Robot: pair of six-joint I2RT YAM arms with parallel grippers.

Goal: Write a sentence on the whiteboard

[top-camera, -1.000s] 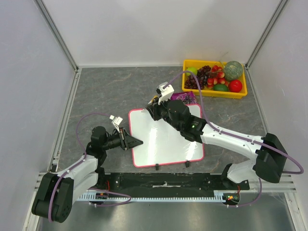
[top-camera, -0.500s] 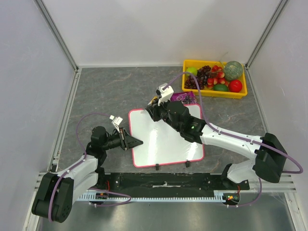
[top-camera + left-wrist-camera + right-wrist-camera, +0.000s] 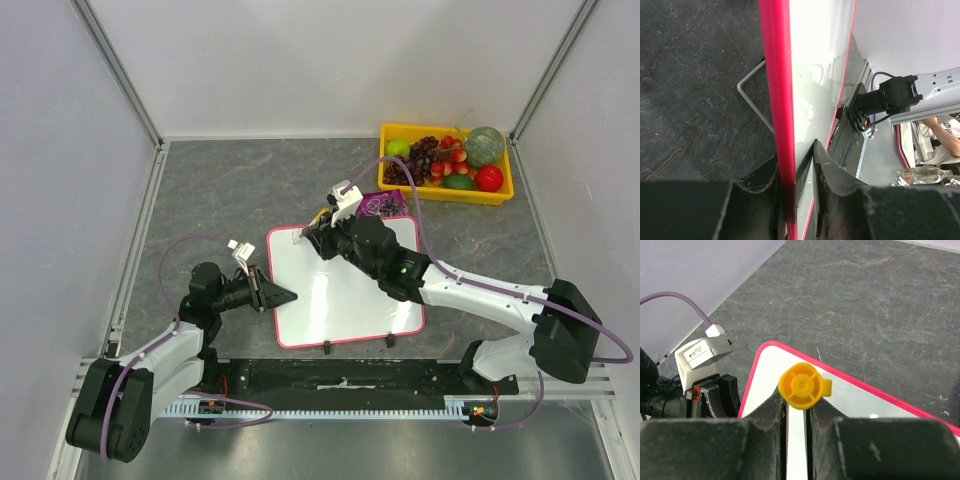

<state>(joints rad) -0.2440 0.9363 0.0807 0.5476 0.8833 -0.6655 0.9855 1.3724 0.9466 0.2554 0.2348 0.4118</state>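
The whiteboard [image 3: 340,300], white with a pink-red frame, stands tilted in the middle of the table. No orange sentence shows on it; its surface looks blank. My left gripper [image 3: 283,295] is shut on the board's left edge; in the left wrist view [image 3: 792,165] the red frame [image 3: 775,100] runs between its fingers. My right gripper [image 3: 312,235] hangs over the board's far left corner, shut on a marker. In the right wrist view the marker's yellow-orange end [image 3: 800,386] sticks out between the fingers [image 3: 796,407], with the board's corner [image 3: 767,372] below.
A yellow tray [image 3: 445,192] of fruit stands at the far right. A purple packet [image 3: 385,203] lies just beyond the board. The board's two black feet [image 3: 326,348] point toward the arm bases. A wire stand [image 3: 747,95] shows under the board's edge.
My right gripper with the marker has shifted slightly down and nearer, over the board's far left corner. The left arm and the board have not moved.
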